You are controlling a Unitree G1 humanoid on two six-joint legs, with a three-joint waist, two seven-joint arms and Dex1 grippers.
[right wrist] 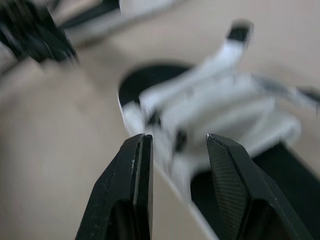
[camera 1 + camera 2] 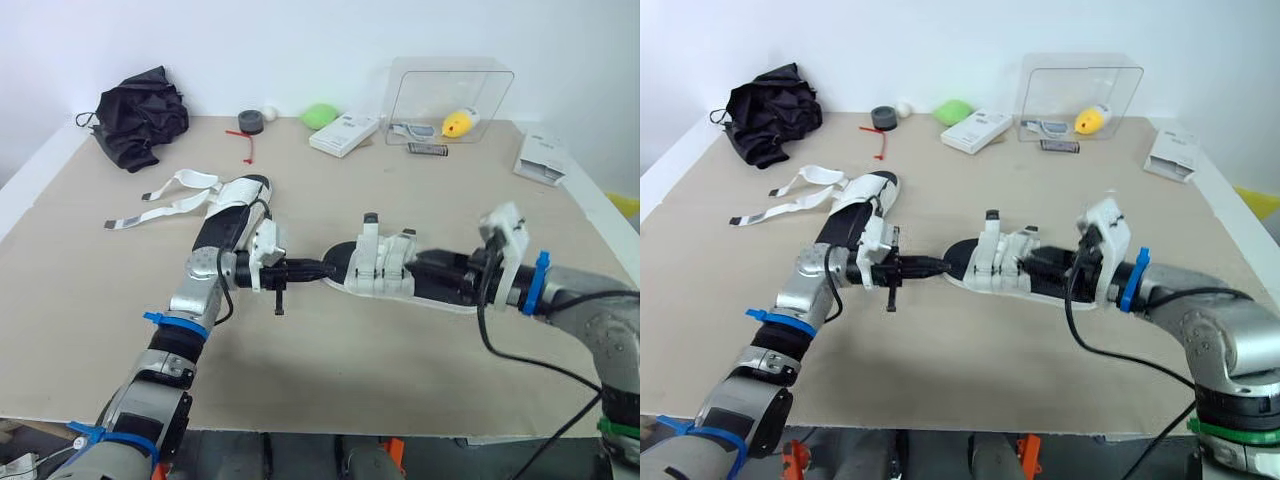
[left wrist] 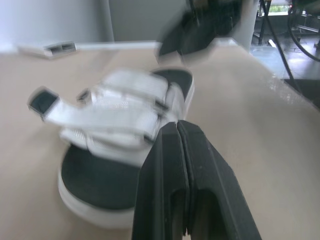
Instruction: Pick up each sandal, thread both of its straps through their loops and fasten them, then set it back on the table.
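A white-strapped sandal (image 2: 383,266) with a black footbed lies flat at the table's middle, one strap end sticking up. My left gripper (image 2: 322,268) is shut, its tip above the sandal's left end; the left wrist view shows its closed fingers (image 3: 181,150) just before the sandal (image 3: 125,125). My right gripper (image 1: 177,140) is open at the sandal's right end, with nothing between its fingers. A second sandal (image 2: 243,190) lies further back on the left, partly behind my left arm, its loose straps (image 2: 175,195) trailing leftward.
At the back lie a black cloth bundle (image 2: 140,120), a tape roll (image 2: 251,122), a red tie (image 2: 247,146), a green object (image 2: 320,115) and a white box (image 2: 343,133). A clear container (image 2: 448,100) holds a yellow item (image 2: 458,123). Another white box (image 2: 543,157) sits far right.
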